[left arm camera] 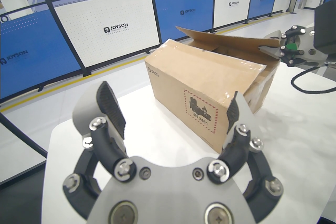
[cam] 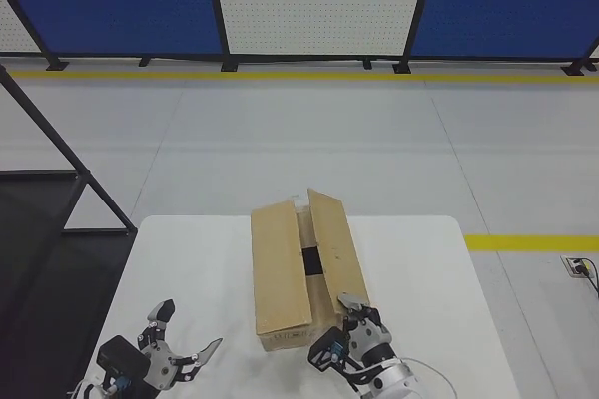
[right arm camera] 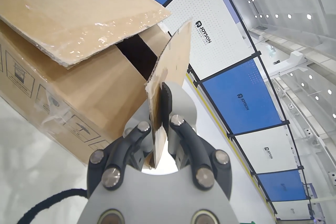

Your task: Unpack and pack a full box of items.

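Pinching one top flap (right arm camera: 173, 57) of the box (cam: 280, 269), on the table (cam: 190, 264), in the closed right gripper (right arm camera: 159, 101), seemingly to swing it open; holding the left gripper (left arm camera: 170, 97) wide and empty nearby, ready for the other flap.

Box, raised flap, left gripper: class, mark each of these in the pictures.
box (cam: 280, 267): top view, on its flat top panel.
raised flap (right arm camera: 174, 57): right wrist view, on its bare cardboard face.
left gripper (left arm camera: 170, 89): left wrist view, midway between its open fingertips.
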{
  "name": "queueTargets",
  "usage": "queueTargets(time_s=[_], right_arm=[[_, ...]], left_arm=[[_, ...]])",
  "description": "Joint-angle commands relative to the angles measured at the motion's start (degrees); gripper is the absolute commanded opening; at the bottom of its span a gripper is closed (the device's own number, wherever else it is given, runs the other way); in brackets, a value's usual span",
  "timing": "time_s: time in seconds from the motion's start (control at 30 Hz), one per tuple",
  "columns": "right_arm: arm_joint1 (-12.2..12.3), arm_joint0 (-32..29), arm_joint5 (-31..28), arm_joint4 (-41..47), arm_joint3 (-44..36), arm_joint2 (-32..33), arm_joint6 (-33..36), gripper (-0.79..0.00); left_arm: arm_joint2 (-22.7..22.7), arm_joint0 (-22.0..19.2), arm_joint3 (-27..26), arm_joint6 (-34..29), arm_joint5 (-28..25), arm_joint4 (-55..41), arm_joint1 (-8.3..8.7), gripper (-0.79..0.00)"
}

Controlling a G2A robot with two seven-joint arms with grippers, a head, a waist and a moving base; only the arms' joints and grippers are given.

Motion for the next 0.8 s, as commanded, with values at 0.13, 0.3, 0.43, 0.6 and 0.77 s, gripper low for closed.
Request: queueTargets(time_s=[0.13, 0.3, 0.43, 0.6, 0.77], right_arm=[[0.5, -1.1, -3.4, 2.7, -0.6, 2.9, -4.0, -0.785], [1.0, -1.9, -6.4, 4.5, -0.9, 5.2, -6.6, -0.785], [1.4, -2.4, -9.0, 5.5, -1.3, 7.3, -8.7, -0.785], [2.0, -2.2, -12.8, 5.4, -2.2, 9.8, -10.1, -0.785], [2.5, -1.6, -16.2, 6.1, -2.8, 12.0, -10.6, -0.785]], left_arm=[[0.1, 0.0, -0.1, -0.2, 0.0, 0.0, 0.01, 0.000], [0.1, -0.3, 0.0, -0.6, -0.1, -0.1, 0.02, 0.000], [0.2, -0.7, 0.0, -1.1, -0.3, -0.4, 0.03, 0.000], [0.3, -1.3, 0.0, -1.5, -0.7, -1.1, 0.04, 0.000], [0.6, -1.6, -0.1, -1.3, -2.7, -0.1, 0.18, 0.000]])
